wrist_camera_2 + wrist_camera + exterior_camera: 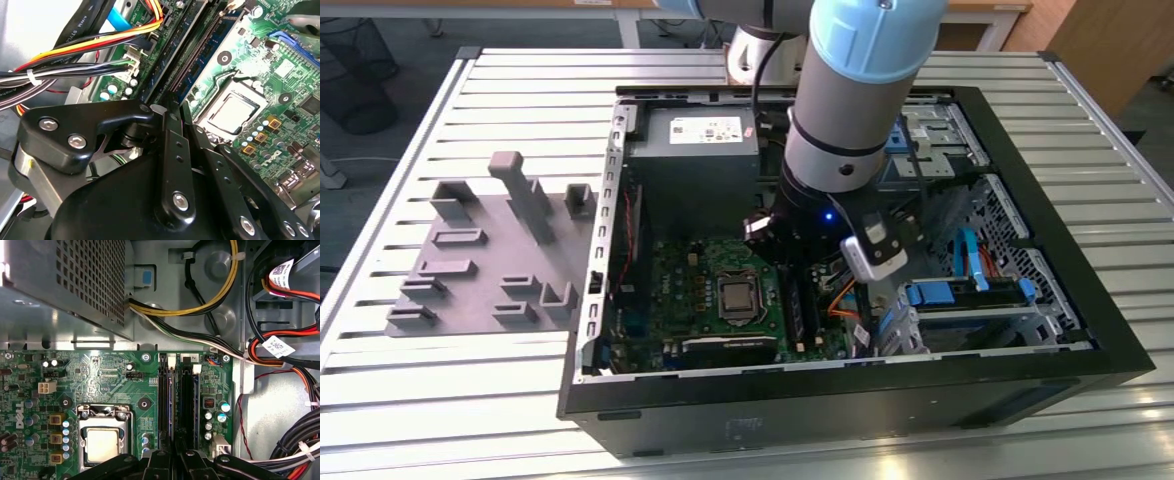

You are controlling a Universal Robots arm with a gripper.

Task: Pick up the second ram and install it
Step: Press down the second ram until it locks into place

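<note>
— Where's the arm (854,100) now?

— Down inside the open computer case (854,400), just past the power supply (694,170), with the gripper (797,250) low over the motherboard (100,375).

— And the second ram?

— In the first wrist view it's a thin dark-blue stick (170,400), standing on edge along a memory slot, beside the processor socket (102,445). One end runs straight into the gripper (175,460).

— Are the jaws released?

— No, clenched. In the second wrist view the black fingers (175,150) come together to a point, and the blue board (202,55) runs out from exactly there. The gripper (169,107) is nipping the stick's upper edge, and the rest stretches away along the slot.

— Is it fully seated?

— Can't tell from here. It's parallel with the black slot next to it. A bundle of coloured cables (75,50) lies off to the side, clear of the fingers.
</note>
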